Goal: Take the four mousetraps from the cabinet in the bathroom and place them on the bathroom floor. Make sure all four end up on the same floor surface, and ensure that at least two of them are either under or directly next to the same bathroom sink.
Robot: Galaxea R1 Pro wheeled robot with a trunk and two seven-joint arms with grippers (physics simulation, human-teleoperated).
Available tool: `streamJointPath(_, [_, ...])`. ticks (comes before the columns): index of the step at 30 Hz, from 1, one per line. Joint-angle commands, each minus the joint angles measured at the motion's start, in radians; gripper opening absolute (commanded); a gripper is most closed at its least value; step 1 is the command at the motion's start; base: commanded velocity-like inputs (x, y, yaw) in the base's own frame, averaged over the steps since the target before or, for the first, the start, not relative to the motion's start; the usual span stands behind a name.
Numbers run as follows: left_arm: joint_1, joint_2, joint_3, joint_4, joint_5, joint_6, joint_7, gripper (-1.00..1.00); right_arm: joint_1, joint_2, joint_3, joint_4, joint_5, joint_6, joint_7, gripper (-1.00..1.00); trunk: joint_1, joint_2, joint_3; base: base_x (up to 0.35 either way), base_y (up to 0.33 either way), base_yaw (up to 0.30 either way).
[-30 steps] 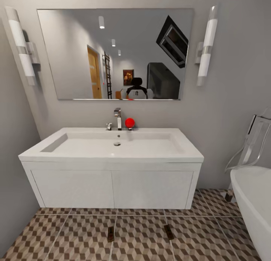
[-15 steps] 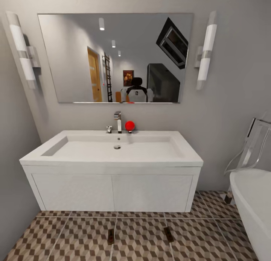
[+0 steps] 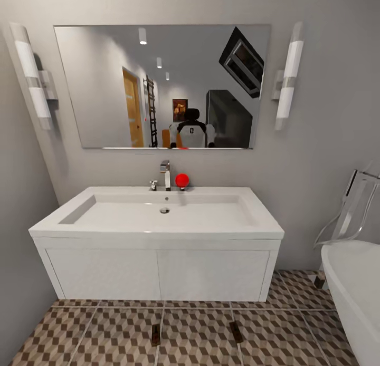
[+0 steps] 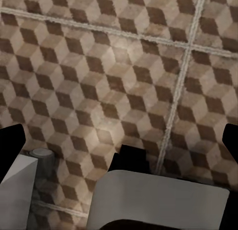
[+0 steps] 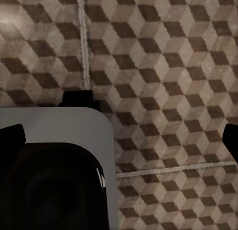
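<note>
Two mousetraps lie on the bathroom floor before the sink, so fetching more from the cabinet seems next; both pincers' states I cannot tell.

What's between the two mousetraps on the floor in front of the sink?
Bare patterned floor tile in the head view, nothing else between the left mousetrap and the right mousetrap.

Two mousetraps on the tiled floor, one white sink with one tap, one red ball, one mirror, two wall lamps, one tub
</note>
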Motion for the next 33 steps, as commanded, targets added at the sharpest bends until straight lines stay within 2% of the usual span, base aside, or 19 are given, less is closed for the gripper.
streamJointPath(1, [0.000, 0.000, -0.009, 0.000, 0.008, -0.002, 0.003, 1.00, -0.001, -0.001, -0.008, 0.003, 0.010, -0.006, -0.003, 1.00, 0.000, 0.000, -0.001, 0.000, 0.000, 0.006])
streamJointPath(10, [0.001, -0.001, -0.009, 0.000, 0.007, -0.007, 0.003, 1.00, 0.001, -0.003, -0.008, 0.003, 0.010, -0.006, -0.003, 1.00, 0.000, 0.000, -0.001, 0.000, 0.000, 0.140])
streamJointPath(33, [0.001, -0.016, -0.007, 0.000, 0.006, -0.003, 0.007, 1.00, 0.001, -0.005, -0.008, 0.003, 0.011, -0.006, -0.003, 1.00, 0.000, 0.000, -0.001, 0.000, 0.000, 0.269])
